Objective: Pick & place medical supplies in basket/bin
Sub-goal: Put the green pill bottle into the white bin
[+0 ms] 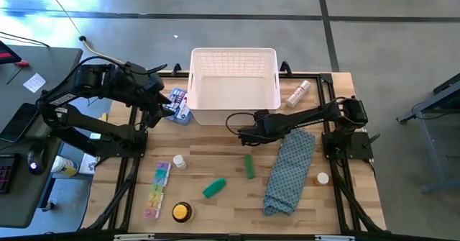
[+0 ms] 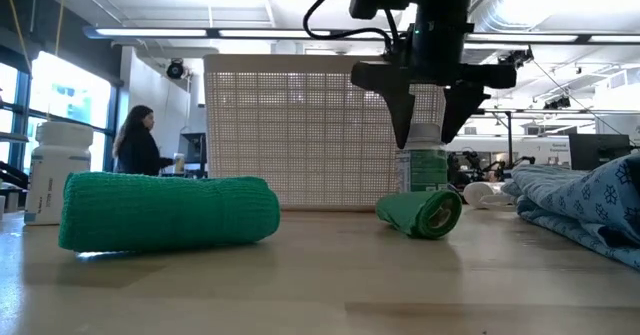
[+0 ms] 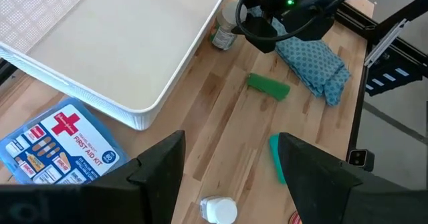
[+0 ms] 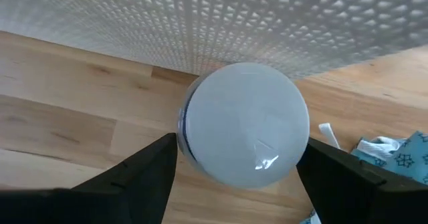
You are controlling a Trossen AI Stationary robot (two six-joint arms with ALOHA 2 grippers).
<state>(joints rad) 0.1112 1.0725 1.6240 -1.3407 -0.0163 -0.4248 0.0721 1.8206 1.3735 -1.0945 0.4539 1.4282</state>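
Desk (image 1: 230,198) is carrying the white basket (image 1: 234,87) at its far edge. Right hand (image 2: 427,125) is hanging open just in front of the basket, fingers straddling a white-capped bottle (image 4: 244,124) without gripping. Left hand (image 3: 231,174) is waiting open above the first aid pack (image 3: 57,147).

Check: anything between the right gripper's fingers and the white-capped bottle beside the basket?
Nothing. In the right wrist view the open right gripper straddles the white-capped bottle, with bare gaps either side.

Blue patterned cloth (image 1: 290,170) on wooden table (image 1: 223,212), person (image 2: 137,143) beyond
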